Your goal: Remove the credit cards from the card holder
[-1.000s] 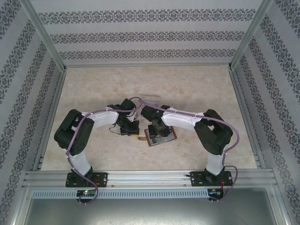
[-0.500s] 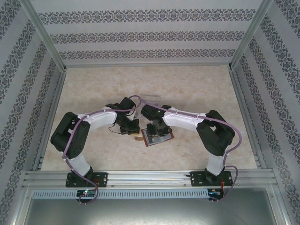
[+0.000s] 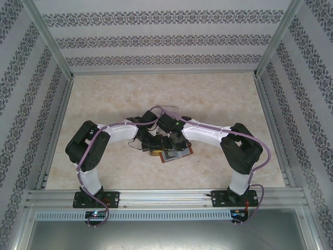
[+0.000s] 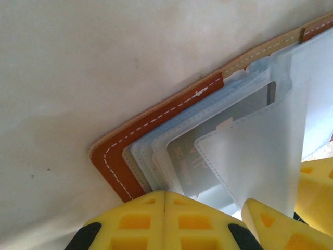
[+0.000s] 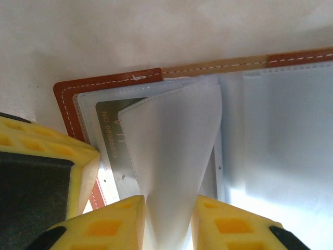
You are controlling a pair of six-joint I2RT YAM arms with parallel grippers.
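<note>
Bare pale table (image 5: 156, 31) borders the upper edge of the reddish-brown leather card holder (image 5: 65, 101). Right gripper (image 5: 167, 208) has parted jaws either side of a translucent pocket leaf (image 5: 171, 135) over a grey plastic card (image 5: 112, 130); left gripper (image 4: 164, 200) has jaws pressed together.

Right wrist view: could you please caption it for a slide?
Right gripper has parted jaws either side of a clear pocket leaf of the open card holder, grey card beneath.
</note>
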